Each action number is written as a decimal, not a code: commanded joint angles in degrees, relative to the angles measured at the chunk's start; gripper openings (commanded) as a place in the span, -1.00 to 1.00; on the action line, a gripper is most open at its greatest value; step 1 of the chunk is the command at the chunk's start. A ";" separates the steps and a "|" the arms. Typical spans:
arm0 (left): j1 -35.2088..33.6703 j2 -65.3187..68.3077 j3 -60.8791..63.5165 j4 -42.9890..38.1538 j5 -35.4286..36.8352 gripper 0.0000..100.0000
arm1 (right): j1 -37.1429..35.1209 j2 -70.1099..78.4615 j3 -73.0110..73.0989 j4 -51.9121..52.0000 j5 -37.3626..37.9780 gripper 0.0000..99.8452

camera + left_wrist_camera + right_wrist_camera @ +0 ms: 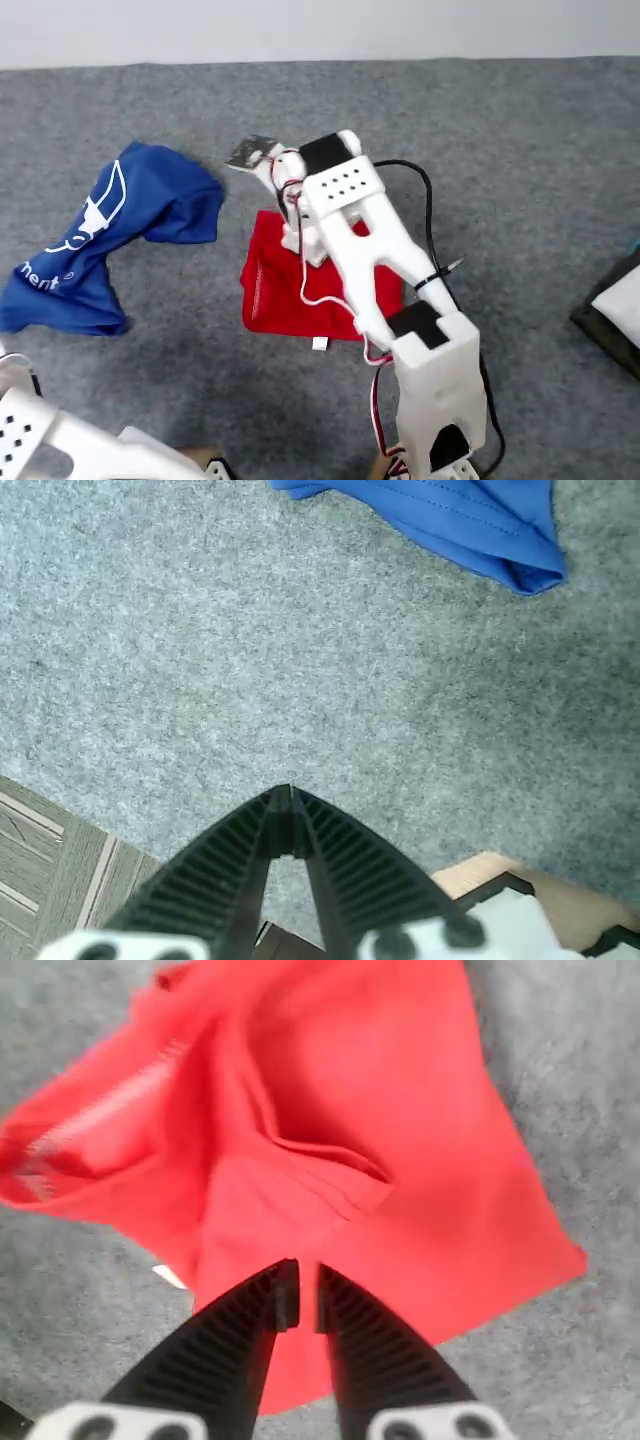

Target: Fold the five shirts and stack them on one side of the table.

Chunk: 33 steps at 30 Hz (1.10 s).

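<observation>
Lying crumpled at the left of the desk (500, 150) is the blue shirt (110, 240); my left gripper (290, 805), closed and empty, hangs nearby. Mid-desk, my right gripper (300, 1295), open just a crack, hangs above the red shirt (280, 290).

grey table cover (520, 150) | red shirt (270, 292) flat | blue shirt (150, 200) crumpled, apart

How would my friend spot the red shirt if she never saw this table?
Look at the grey carpeted table, then find the white right arm stretched over its middle. Beneath it lies the red cloth shirt; the bunched blue shirt with white print lies apart.
</observation>
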 commanded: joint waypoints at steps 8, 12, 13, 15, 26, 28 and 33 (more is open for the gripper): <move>0.09 -0.70 5.67 -4.40 -0.09 -0.99 | -3.12 0.48 -0.35 0.57 0.00 -0.50; 0.18 -0.70 4.88 -4.57 -0.09 -0.99 | -3.91 0.66 -0.35 -2.42 0.00 -0.50; 0.18 -0.70 4.79 -4.57 -0.09 -0.99 | -3.91 0.75 -0.35 -3.21 0.00 -0.50; 0.18 -0.70 4.79 -4.57 -0.09 -0.99 | -3.91 1.63 -0.35 -4.09 0.00 -0.50; 0.18 -0.70 5.05 -6.59 -0.09 -0.99 | -3.91 8.22 -0.44 -4.18 0.35 -0.77; 0.18 -0.70 5.05 -6.59 -0.09 -0.99 | -3.91 8.22 -2.11 -3.47 0.44 -0.81; 0.18 -0.70 5.05 -6.51 -0.09 -0.99 | -4.18 8.31 -10.02 0.75 0.44 -0.84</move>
